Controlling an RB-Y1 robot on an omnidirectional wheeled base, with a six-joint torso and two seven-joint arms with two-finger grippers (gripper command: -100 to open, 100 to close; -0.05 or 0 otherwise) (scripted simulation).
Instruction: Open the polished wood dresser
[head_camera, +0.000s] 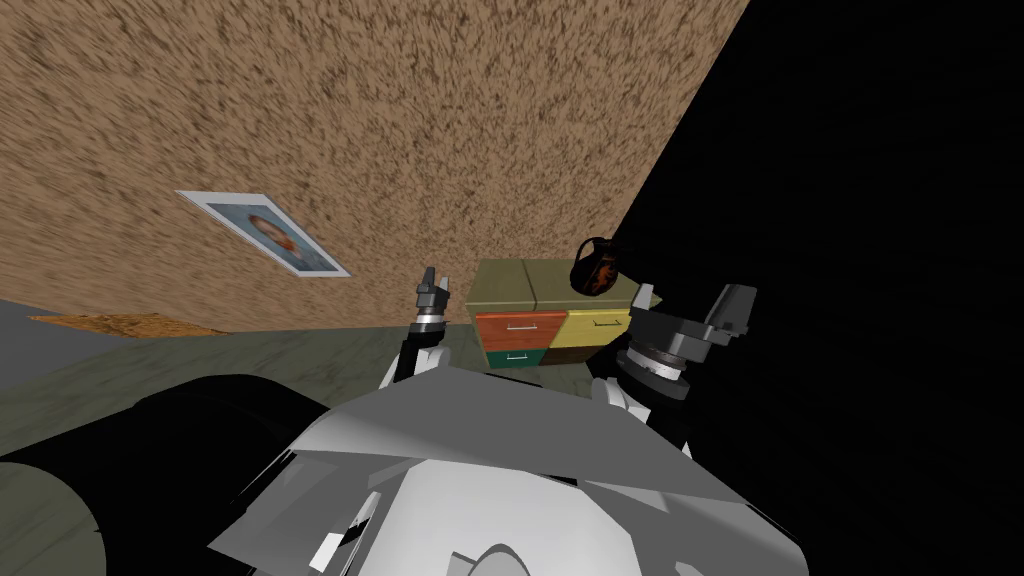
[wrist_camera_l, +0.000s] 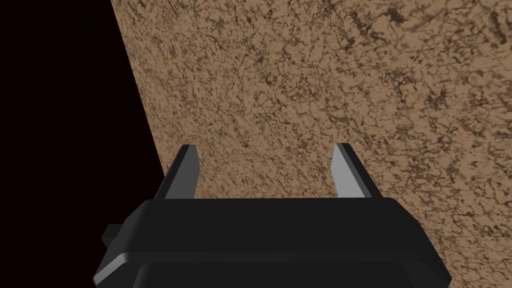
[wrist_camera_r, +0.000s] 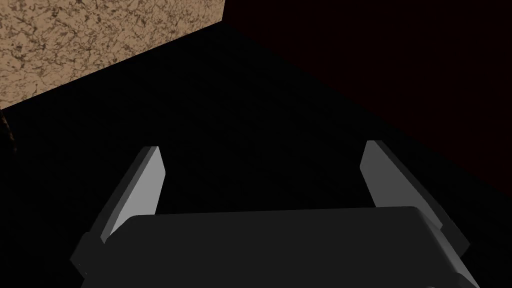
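The dresser (head_camera: 528, 288) stands a short way ahead against the speckled brown wall. It has an olive top and coloured drawer fronts: orange (head_camera: 520, 326), yellow (head_camera: 600, 326) and green (head_camera: 517, 356), each shut, with a small silver handle. A dark round vase (head_camera: 594, 266) stands on the top's right end. My left gripper (head_camera: 431, 283) is raised just left of the dresser, short of it; its fingers (wrist_camera_l: 182, 170) stand open with nothing between them. My right gripper (head_camera: 735, 302) hangs to the right of the dresser, open and empty, as its fingers (wrist_camera_r: 145, 185) show.
A framed portrait (head_camera: 265, 232) hangs on the wall to the left. A black area (head_camera: 860, 250) lies right of the wall's edge, beside the dresser. The greenish floor (head_camera: 300, 355) runs left, with an orange-brown patch (head_camera: 120, 325) far left.
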